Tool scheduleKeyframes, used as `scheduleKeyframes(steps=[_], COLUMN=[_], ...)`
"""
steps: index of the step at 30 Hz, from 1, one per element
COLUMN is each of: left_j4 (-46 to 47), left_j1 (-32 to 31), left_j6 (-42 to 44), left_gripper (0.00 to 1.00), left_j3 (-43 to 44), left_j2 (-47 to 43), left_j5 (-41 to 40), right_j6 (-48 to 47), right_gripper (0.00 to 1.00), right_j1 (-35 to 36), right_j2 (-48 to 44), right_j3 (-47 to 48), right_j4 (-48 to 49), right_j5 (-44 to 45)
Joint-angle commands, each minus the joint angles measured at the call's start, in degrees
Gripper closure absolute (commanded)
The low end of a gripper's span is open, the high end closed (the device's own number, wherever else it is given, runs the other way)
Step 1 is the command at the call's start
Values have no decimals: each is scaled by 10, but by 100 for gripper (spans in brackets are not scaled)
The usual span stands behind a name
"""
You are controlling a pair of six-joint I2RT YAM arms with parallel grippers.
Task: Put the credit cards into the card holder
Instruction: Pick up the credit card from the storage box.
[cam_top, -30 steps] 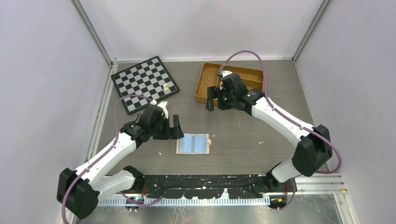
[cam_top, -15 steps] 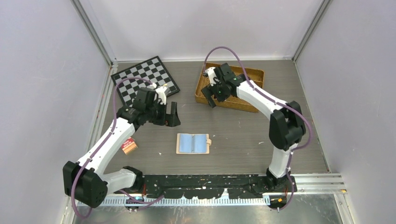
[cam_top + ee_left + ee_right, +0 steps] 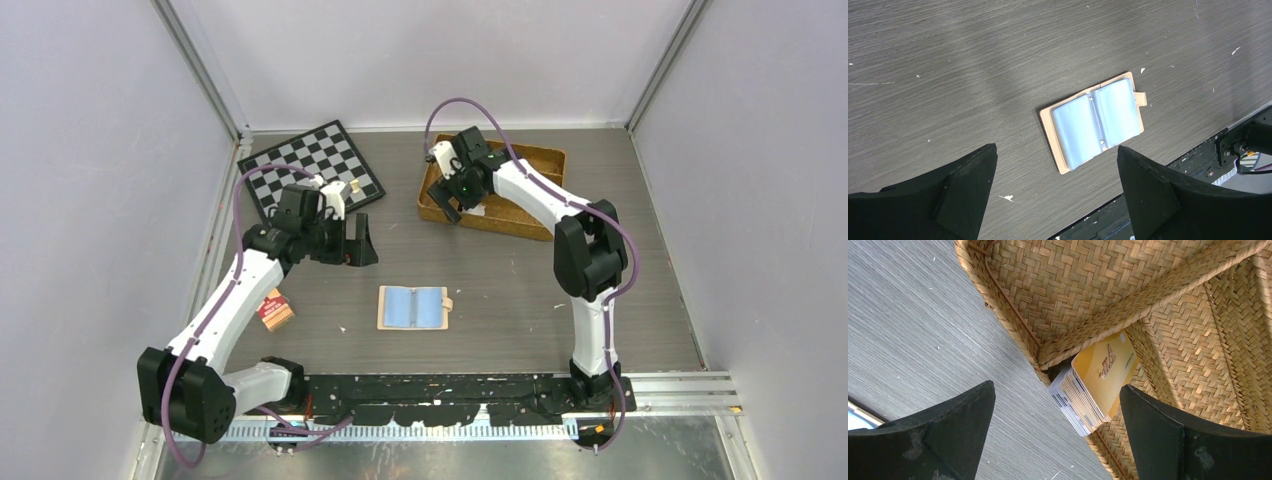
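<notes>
Credit cards [image 3: 1099, 379] — inside wicker tray [image 3: 1073, 280]

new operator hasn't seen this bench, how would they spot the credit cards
Find the woven wicker tray at the far side, right of the chessboard. Where a divider meets its rim sits a tilted stack of credit cards. Its yellow-orange top card and striped edges are the only smooth plastic among the weave.
</notes>
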Motion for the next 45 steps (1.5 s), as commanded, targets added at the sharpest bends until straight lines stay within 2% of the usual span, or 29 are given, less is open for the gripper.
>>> scheduleKeyframes(steps=[1, 11, 16, 21, 29, 34, 45], left_j4=[0, 1, 1, 1, 1, 1, 0], left_j1=[10, 13, 16, 19, 23, 23, 26], left_j6=[12, 10, 9, 7, 7, 7, 7], left_gripper=[8, 8, 8, 8, 8, 8, 8], left_j3=[-1, -3, -2, -2, -2, -2, -2], left_j2=[5, 6, 10, 13, 13, 14, 18], left_j5=[21, 26, 28, 32, 34, 33, 35], right_j6=[-18, -17, -10, 3, 10, 12, 21], right_gripper=[0, 1, 4, 12, 34, 44, 55], right_j1=[1, 0, 1, 1, 0, 1, 1], right_j2=[13, 56, 51, 34, 37, 40, 42], right_j3=[25, 57, 62, 66, 80, 92, 101], right_j4=[-11, -55, -70, -90, -117, -129, -147], right_j5=[-5, -27, -34, -56, -65, -66, -78])
